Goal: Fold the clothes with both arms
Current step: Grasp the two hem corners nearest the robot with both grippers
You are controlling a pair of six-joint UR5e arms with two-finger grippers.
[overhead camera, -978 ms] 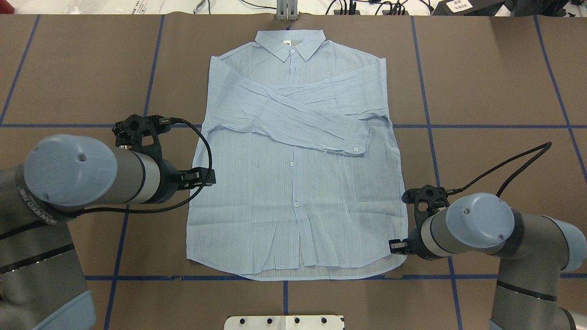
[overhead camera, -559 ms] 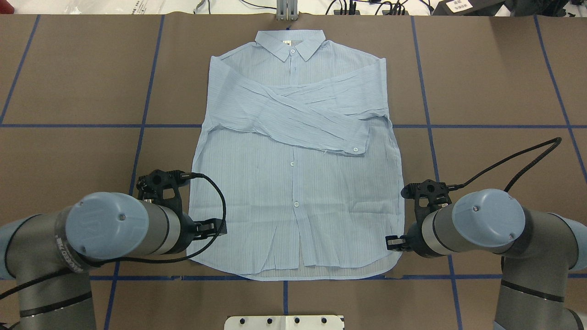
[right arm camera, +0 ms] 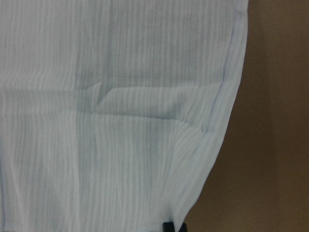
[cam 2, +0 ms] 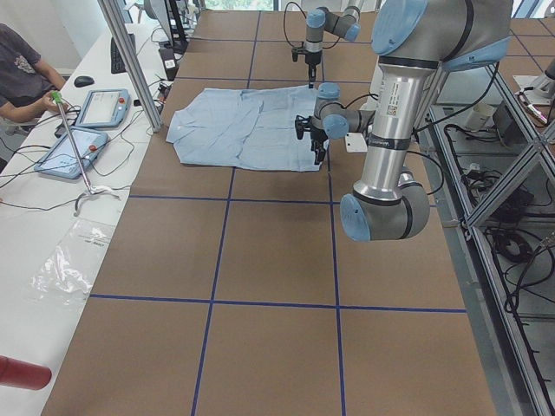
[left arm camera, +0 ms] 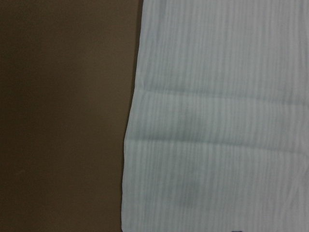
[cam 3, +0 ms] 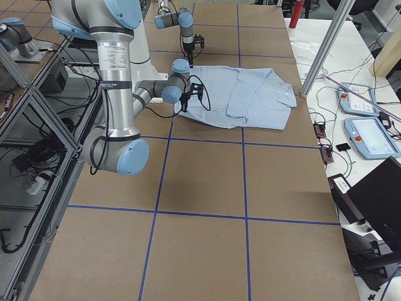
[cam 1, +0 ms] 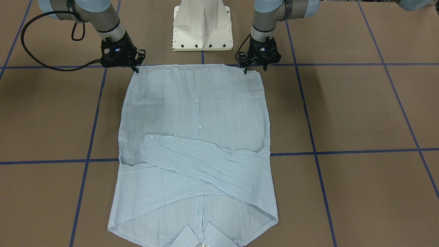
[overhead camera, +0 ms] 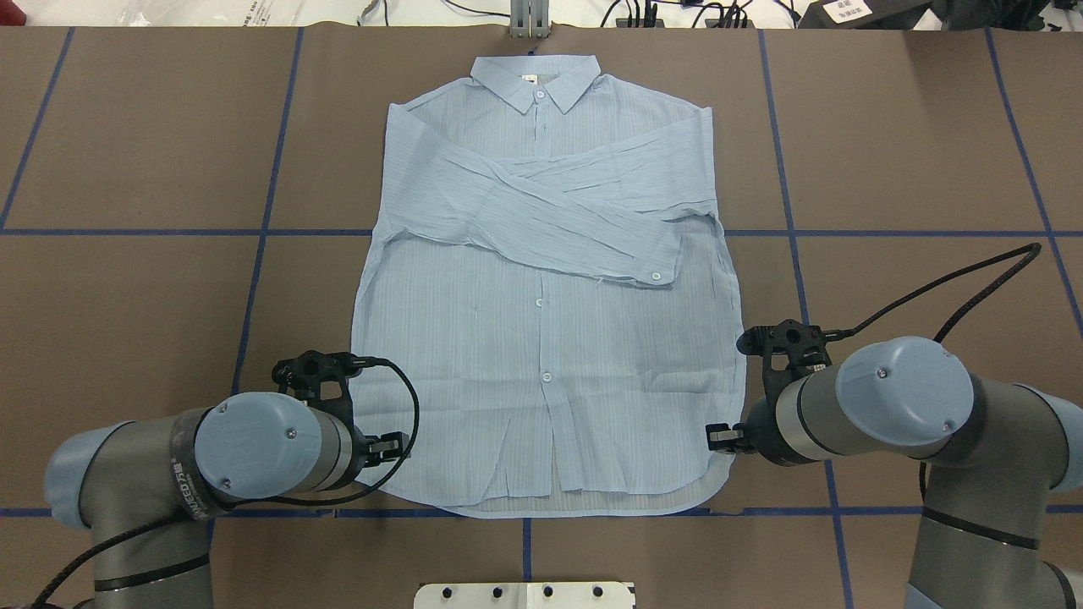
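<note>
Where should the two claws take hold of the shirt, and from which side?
Probably the two corners of the hem nearest the robot, one per claw: left claw and right claw each coming down at its own outer edge. The shirt lies flat, sleeves crossed over the chest, so the hem lifts freely.

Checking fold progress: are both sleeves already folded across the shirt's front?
Yes, in the overhead view both sleeves lie crossed over the front of the shirt, just below the collar.
</note>
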